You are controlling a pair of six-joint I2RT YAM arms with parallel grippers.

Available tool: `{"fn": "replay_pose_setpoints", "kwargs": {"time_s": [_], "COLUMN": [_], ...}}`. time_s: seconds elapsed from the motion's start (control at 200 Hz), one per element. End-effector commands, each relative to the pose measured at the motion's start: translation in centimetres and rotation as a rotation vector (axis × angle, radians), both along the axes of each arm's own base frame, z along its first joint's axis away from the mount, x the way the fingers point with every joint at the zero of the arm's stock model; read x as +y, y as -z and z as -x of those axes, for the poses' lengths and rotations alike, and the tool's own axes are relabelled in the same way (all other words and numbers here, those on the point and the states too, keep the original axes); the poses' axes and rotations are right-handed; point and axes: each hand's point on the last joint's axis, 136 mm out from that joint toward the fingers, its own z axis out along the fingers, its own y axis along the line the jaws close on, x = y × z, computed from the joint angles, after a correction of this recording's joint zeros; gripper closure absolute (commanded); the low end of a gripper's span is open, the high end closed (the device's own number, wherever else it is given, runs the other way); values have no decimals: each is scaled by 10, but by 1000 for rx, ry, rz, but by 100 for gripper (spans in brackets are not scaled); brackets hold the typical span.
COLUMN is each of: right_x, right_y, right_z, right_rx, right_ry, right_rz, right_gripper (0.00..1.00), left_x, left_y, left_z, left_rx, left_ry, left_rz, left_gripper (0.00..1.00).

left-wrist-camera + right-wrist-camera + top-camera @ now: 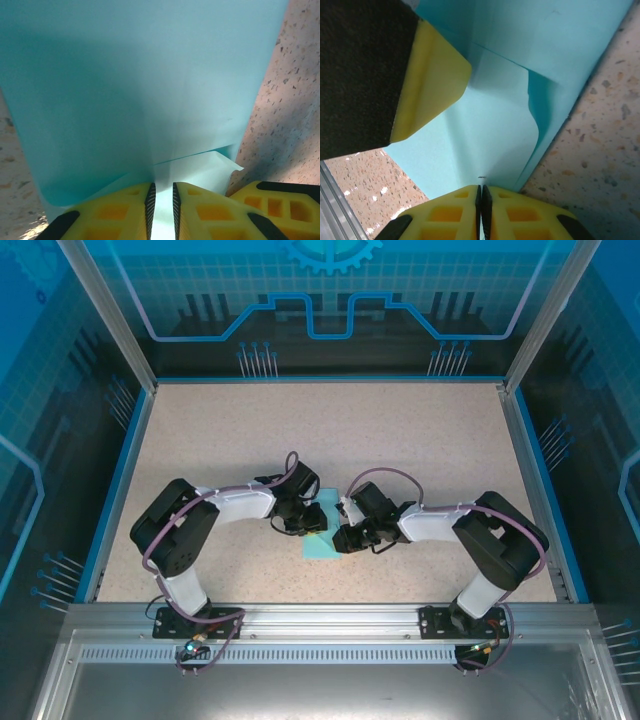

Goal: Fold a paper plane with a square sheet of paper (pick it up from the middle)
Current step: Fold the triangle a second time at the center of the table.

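Left gripper and right gripper both clench jaws on the square sheet of paper, mid-frame; edges should align before creasing against the worktop.

The sheet of paper lies on the table, between the left gripper and the right gripper, which face each other. The sheet runs in between the left gripper's fingers and spreads out in front of them. The right gripper nips its edge; the left gripper's finger sits ahead, on its left.
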Motion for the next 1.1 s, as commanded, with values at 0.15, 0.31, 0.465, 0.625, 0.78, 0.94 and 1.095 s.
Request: {"fn": "replay_pose_setpoints", "kwargs": {"time_s": [0.15,0.31,0.465,0.625,0.78,0.94,1.095], "right_x": [-25,-20,-8,9,24,26,15], "right_y": [43,32,6,-25,-32,-20,-3], "right_z": [24,21,16,12,15,19,24], "right_rx": [39,26,0,-21,-9,9,26], "right_ry": [-36,-37,-29,-25,-46,-62,-58], "right_rz": [178,150,80,-25,-75,-50,1], "right_gripper": [86,86,85,84,84,85,85], "left_x": [41,40,38,36,34,35,35], "left_y": [21,25,32,34,34,35,35], "left_z": [7,7,9,9,8,8,9], "left_rx": [17,21,37,43,44,44,46], "left_ry": [0,0,6,10,15,15,19], "left_rz": [-215,-215,-209,-200,-192,-192,-189], "left_gripper": [79,80,80,80,80,79,80]}}
